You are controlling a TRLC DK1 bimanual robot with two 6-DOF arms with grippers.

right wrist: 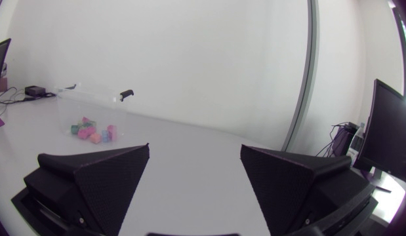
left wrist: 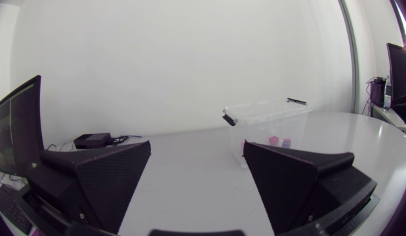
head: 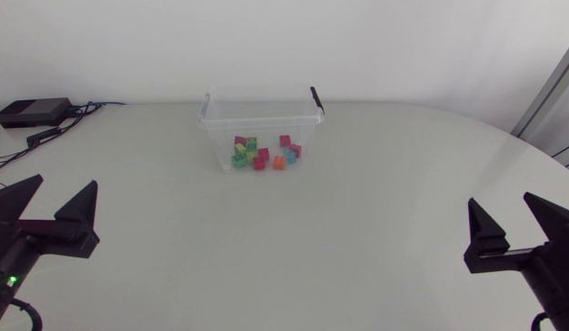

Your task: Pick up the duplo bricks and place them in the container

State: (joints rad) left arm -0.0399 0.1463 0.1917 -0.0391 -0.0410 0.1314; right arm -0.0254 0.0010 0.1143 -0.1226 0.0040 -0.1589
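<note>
Multicoloured plastic duplo bricks (head: 264, 154) lie inside the clear plastic container (head: 215, 138). Left claw (head: 63, 184) and right claw (head: 502, 199) are spread and empty. Task probably complete: park both clear of it.

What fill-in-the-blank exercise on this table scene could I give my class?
1. The duplo bricks all lie ____ the clear container.
2. The left gripper and the right gripper both have their fingers ____.
3. Each gripper holds ____.

Missing words: inside; open; nothing.
</note>
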